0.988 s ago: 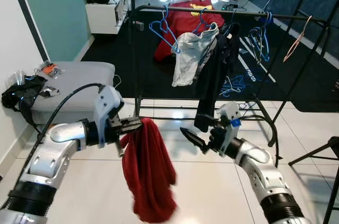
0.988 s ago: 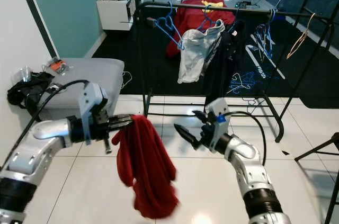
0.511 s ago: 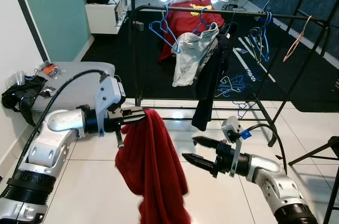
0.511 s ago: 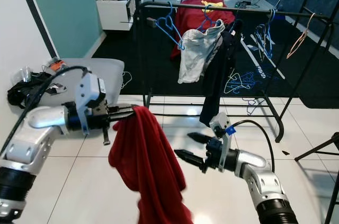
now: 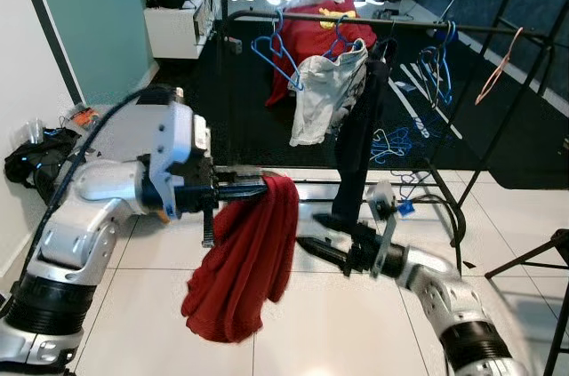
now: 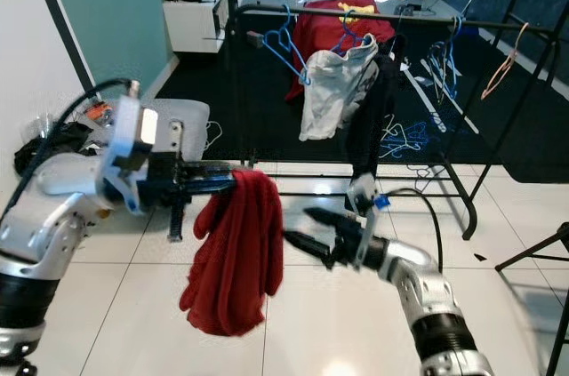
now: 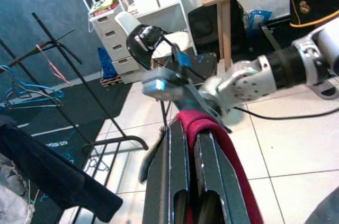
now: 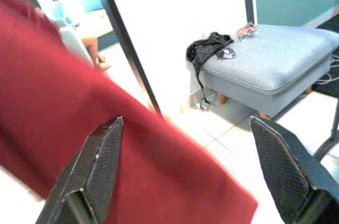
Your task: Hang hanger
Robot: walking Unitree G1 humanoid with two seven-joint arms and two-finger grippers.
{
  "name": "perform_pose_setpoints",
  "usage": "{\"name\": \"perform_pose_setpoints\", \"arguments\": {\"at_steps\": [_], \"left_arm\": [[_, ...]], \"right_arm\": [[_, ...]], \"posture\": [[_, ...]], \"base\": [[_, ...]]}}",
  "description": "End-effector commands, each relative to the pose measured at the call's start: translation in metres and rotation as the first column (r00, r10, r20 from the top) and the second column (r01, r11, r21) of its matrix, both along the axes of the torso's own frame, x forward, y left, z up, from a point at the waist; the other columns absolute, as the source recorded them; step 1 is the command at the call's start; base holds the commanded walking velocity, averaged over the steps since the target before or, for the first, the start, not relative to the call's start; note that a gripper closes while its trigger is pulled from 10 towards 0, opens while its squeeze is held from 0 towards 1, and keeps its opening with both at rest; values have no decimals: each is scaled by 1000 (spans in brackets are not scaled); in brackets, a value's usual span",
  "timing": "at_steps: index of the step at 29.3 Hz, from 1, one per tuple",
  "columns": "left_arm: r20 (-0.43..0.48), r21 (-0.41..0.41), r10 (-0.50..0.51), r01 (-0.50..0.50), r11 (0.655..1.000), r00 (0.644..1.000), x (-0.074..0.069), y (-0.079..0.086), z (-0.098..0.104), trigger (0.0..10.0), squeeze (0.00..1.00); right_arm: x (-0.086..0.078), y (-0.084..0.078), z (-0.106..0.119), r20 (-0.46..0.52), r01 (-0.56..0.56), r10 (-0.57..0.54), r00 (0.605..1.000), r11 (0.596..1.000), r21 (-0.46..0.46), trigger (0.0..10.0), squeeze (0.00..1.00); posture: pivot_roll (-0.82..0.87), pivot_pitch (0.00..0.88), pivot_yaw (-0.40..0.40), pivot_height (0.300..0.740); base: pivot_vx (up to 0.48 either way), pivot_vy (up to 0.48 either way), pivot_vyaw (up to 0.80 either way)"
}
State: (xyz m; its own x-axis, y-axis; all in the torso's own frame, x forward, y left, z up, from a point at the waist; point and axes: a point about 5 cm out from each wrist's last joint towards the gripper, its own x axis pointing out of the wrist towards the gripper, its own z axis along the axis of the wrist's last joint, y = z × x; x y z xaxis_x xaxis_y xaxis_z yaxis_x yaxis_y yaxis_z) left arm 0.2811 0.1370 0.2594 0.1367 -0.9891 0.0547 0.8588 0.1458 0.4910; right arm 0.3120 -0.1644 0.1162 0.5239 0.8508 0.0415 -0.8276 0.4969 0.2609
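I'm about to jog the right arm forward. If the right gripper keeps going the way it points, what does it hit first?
Most likely the red garment hanging from the left gripper. The open right gripper points straight at it, the cloth already between its fingers in the wrist view, though exact depth is unclear.

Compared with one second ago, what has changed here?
The left hand, shut on the red garment, lifted it higher and toward the rack. The open right hand swung in close beside the cloth. The clothes rack and its hanging clothes stayed put.
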Motion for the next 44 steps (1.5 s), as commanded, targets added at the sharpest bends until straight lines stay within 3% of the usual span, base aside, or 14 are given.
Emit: {"name": "perform_pose_setpoints", "arguments": {"at_steps": [1, 6, 7, 9, 11, 16, 17, 19, 20, 21, 37, 41, 43, 44], "left_arm": [[36, 34, -19, 18, 999, 999, 3, -2, 3, 10000, 0], [49, 17, -34, 34, 999, 998, 3, -6, 9, 10000, 0], [56, 4, -47, 47, 999, 997, 2, -8, 14, 10000, 0], [56, 4, -47, 47, 999, 997, 2, -8, 14, 10000, 0], [75, -18, -72, 73, 997, 995, -1, -12, 25, 10000, 0], [83, -28, -82, 84, 996, 993, -2, -13, 29, 10000, 0], [87, -35, -90, 93, 995, 992, -3, -14, 32, 10000, 0], [87, -35, -90, 93, 995, 992, -3, -14, 32, 10000, 0], [90, -40, -95, 99, 994, 991, -4, -14, 34, 10000, 0], [93, -41, -91, 95, 995, 991, -2, -14, 34, 10000, 0], [116, -30, 29, -26, 999, 993, 15, -6, 31, 10000, 0], [107, -28, 74, -71, 997, 991, 19, -1, 28, 10000, 0], [93, -4, 168, -168, 986, 981, 27, 7, 20, 10000, 0], [93, -4, 168, -168, 986, 981, 27, 7, 20, 10000, 0]], "right_arm": [[-4, -4, 9, -8, -43, 43, 999, 997, 57, 10000, 0], [-13, -2, 3, -53, -133, 133, 990, 991, 14, 10000, 0], [-21, 1, -4, -96, -206, 204, 974, 979, -10, 10000, 0], [-21, 1, -4, -96, -206, 204, 974, 979, -10, 10000, 0], [-35, 7, -14, -198, -351, 344, 918, 936, 2, 10000, 0], [-40, 8, -17, -238, -400, 391, 889, 916, 10, 10000, 0], [-43, 6, -19, -264, -426, 416, 870, 905, 21, 8588, 0], [-43, 6, -19, -264, -426, 416, 870, 905, 21, 8588, 0], [-45, 5, -19, -277, -435, 424, 862, 900, 25, 7373, 0], [-44, 3, -18, -279, -427, 419, 864, 903, 34, 0, 0], [-43, -8, -9, -286, -365, 374, 882, 927, 87, 0, 0], [-41, -9, 0, -256, -338, 362, 896, 931, 135, 0, 0], [-38, -12, 17, -189, -306, 343, 920, 930, 203, 0, 0], [-38, -12, 17, -189, -306, 343, 920, 930, 203, 0, 0]], "posture": [[-41, 0, -31, 740], [-41, 0, -29, 740], [-39, 0, -29, 740], [-39, 0, -29, 740], [-34, 0, -30, 740], [-36, 0, -28, 740], [-36, 0, -27, 740], [-36, 0, -27, 740], [-34, 0, -26, 740], [-35, 0, -24, 740], [-41, 0, -16, 740], [-43, 0, -17, 740], [-42, 0, -16, 740], [-42, 0, -16, 740]], "base": [[0, 0, 0], [0, 0, 0], [0, 0, 0], [0, 0, 0], [0, 0, 0], [0, 0, 0], [0, 0, 0], [0, 0, 0], [0, 0, 0], [0, 0, 0], [0, 0, 0], [0, 0, 0], [0, 0, 0], [0, 0, 0]]}}
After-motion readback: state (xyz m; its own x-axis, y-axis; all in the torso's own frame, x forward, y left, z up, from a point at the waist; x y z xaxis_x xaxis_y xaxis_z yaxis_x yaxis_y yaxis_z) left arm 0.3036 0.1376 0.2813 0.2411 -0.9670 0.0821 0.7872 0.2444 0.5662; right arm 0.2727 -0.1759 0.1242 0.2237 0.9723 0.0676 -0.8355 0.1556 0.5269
